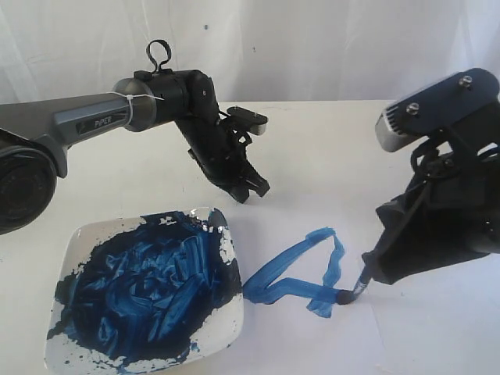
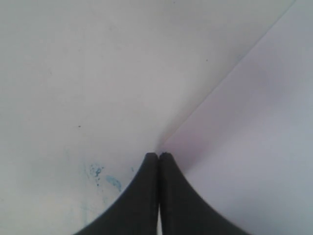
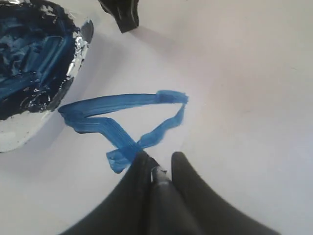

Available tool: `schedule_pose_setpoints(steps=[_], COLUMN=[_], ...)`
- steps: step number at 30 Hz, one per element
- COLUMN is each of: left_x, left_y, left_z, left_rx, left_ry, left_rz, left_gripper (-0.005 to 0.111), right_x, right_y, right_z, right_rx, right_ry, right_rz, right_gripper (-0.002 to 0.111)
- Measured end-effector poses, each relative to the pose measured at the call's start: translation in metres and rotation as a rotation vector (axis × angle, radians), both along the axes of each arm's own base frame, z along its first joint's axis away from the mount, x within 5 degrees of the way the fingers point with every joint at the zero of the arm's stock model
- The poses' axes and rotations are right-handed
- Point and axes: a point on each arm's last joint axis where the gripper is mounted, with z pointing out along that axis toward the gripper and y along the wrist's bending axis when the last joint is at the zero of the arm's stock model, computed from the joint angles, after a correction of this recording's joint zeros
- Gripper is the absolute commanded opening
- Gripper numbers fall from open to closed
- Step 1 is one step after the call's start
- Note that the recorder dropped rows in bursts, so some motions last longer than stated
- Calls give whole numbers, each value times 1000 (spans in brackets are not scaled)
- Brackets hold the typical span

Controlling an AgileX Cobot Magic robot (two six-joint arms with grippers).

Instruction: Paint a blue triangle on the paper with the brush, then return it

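A rough blue triangle of thick strokes lies on the white paper, just right of the plate; it also shows in the right wrist view. My right gripper is shut on the brush, whose dark bristles touch the triangle's near right corner. The silver ferrule shows between the fingers. My left gripper hangs shut and empty above the paper's far left part, its jaws pressed together over the paper's edge.
A white square plate smeared with dark blue paint sits at the front left, touching the triangle's left tip. Faint blue specks mark the tabletop near the left fingers. A white backdrop hangs behind the table.
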Motion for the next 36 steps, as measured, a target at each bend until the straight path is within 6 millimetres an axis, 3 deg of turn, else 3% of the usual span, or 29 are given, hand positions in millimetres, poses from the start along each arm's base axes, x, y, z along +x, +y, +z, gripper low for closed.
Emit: schedule_pose_setpoints(steps=[23,36], left_x=[2,13], left_y=[-1,-5], left_z=[0,-3], left_rx=[-10,-64], left_ry=[-20,-124], left_rz=[7,45], left_gripper=[0,0], right_x=[-16,-22], right_y=[-12,-20], right_z=[39,42], right_rx=[229,230], right_ry=[-227,-223], right_rz=[47,33], right_gripper=[0,0])
